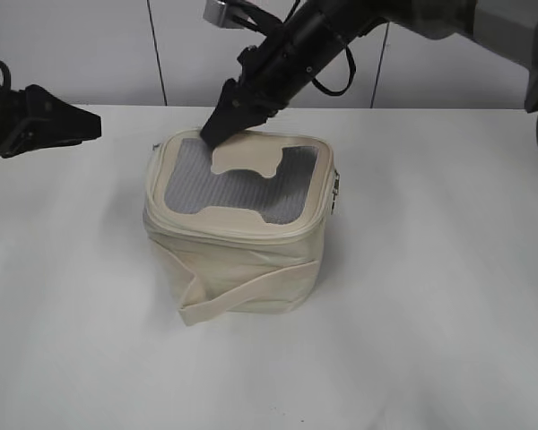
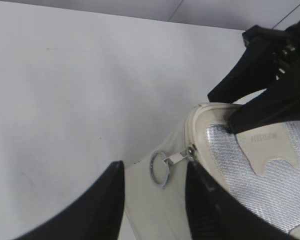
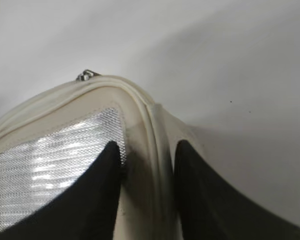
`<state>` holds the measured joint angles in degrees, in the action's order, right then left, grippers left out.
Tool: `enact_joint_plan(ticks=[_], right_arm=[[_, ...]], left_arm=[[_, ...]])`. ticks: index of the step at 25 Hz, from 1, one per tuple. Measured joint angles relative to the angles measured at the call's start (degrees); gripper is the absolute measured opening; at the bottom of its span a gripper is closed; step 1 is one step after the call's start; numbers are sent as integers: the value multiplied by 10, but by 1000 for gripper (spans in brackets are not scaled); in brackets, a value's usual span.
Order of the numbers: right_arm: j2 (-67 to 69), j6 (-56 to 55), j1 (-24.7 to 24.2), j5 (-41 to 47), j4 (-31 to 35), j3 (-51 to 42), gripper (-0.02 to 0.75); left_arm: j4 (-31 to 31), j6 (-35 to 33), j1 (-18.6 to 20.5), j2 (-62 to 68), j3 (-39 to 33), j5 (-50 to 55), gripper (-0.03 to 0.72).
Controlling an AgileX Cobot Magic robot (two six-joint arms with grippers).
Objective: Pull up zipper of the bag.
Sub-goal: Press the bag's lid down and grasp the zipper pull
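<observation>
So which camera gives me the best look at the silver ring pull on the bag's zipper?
The left wrist view: the ring pull hangs in plain sight on the bag, framed between the left gripper fingers. The right wrist view shows only a small metal glint at the rim, possibly another pull. The exterior view shows a tiny metal bit on the bag's right edge.

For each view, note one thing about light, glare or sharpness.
Exterior view: soft, even light, faint shadow beside the boxy cream bag. Left wrist view: grey mesh panel glares, silver ring pull sharp, left gripper blurred. Right wrist view: mesh shines, right gripper blurred.
</observation>
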<state>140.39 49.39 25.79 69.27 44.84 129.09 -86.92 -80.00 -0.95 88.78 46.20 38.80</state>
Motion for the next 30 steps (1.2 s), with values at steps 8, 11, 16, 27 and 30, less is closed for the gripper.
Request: enact_joint_plan(ticks=[8, 11, 16, 27, 30], right_arm=[[5, -5, 3, 5, -1, 6, 54], [5, -6, 3, 5, -2, 6, 54], [5, -6, 3, 5, -2, 6, 54], [5, -8, 3, 5, -2, 6, 52], [5, -8, 3, 5, -2, 6, 52]], left_arm=[[-10, -80, 0, 47, 1, 15, 312], [-25, -156, 0, 76, 1, 15, 312], [-39, -251, -26, 105, 1, 10, 342], [-83, -314, -92, 109, 21, -109, 374], [-80, -315, -93, 118, 43, -101, 374]])
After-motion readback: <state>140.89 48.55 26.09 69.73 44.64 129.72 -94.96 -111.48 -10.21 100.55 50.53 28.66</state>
